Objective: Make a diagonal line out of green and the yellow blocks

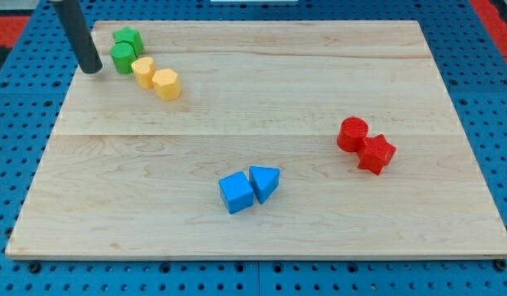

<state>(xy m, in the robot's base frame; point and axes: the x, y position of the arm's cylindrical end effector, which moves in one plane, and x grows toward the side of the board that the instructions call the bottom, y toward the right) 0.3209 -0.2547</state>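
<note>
Two green blocks sit at the board's top left: a star-like one [129,38] and a round one [122,57] just below it. Two yellow blocks follow down to the right: a rounded one [143,72] and a hexagonal one [166,84]. The four touch in a chain slanting from the view's top left toward the lower right. My tip [91,68] rests on the board just left of the round green block, a small gap apart from it.
A blue cube [236,192] and a blue wedge-shaped block [265,182] lie together at bottom centre. A red cylinder [352,134] and a red star block [376,154] touch at the right. The wooden board [261,238] lies on a blue pegboard.
</note>
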